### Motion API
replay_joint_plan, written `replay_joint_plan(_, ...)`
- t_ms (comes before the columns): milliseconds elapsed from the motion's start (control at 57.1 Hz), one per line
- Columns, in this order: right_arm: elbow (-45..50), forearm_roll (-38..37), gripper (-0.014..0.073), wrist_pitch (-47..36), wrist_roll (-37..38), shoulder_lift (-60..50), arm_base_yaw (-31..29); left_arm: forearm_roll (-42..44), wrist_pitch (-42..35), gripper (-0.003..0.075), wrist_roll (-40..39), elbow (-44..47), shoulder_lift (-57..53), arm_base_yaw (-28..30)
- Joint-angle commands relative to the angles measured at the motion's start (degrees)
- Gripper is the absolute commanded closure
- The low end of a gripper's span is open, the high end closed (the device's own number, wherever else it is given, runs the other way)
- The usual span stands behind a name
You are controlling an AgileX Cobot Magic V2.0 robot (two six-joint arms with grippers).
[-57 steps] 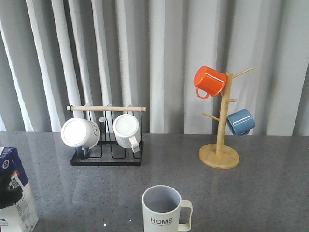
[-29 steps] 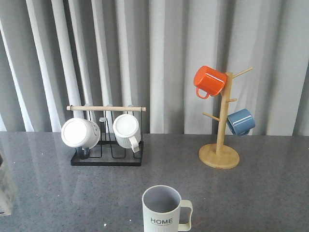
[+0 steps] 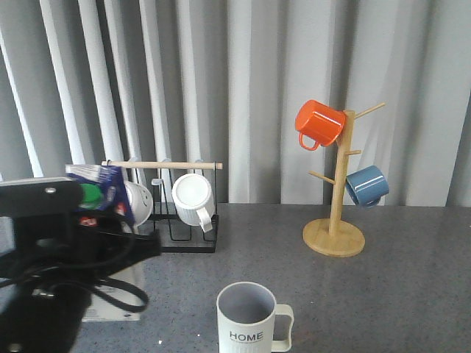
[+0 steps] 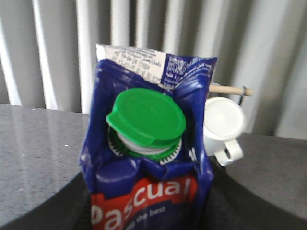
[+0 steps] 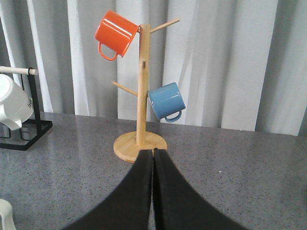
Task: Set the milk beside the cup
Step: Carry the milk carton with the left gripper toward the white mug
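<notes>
Our left gripper point(image 4: 144, 225) clamps one milk point(image 4: 148, 158) left of one cup point(image 3: 246, 318), right gripper point(image 5: 152, 158) closed empty, two rack mugs point(image 3: 193, 197), two tree mugs point(image 3: 319, 123).

We see a blue-and-white milk carton point(image 4: 146, 158) with green cap point(image 4: 146, 116) and red label, off-white smooth HOME mug point(image 3: 252, 319) grey inside, orange mug point(image 3: 319, 123), blue mug point(image 3: 366, 184), pale wooden mug tree point(image 3: 335, 220), white mugs point(image 3: 194, 198) on a black rack point(image 3: 163, 243), speckled grey bench point(image 3: 383, 287), grey-white striped curtain point(image 3: 257, 88).
</notes>
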Motion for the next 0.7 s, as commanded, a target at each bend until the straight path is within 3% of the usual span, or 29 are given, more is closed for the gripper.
replay_joint_plan(0,-1.66,-0.13,0.0603,-4.25,-0.16,-0.2,-0.3,2.78,-1.96,0.0718,-0.9,-4.48,2.53,-3.1)
replay_joint_plan(228,-1.66,-0.13,0.0603,-4.25,-0.16,-0.2,-0.3,2.99,-5.03,0.0718,-8.67,-6.35,7.75,-5.99)
replay_joint_plan(683,-1.66,-0.12,0.0603,-4.02,-0.16,-0.2,-0.3,3.62,-8.27,0.0718,-9.63,-4.54,12.82,-8.89)
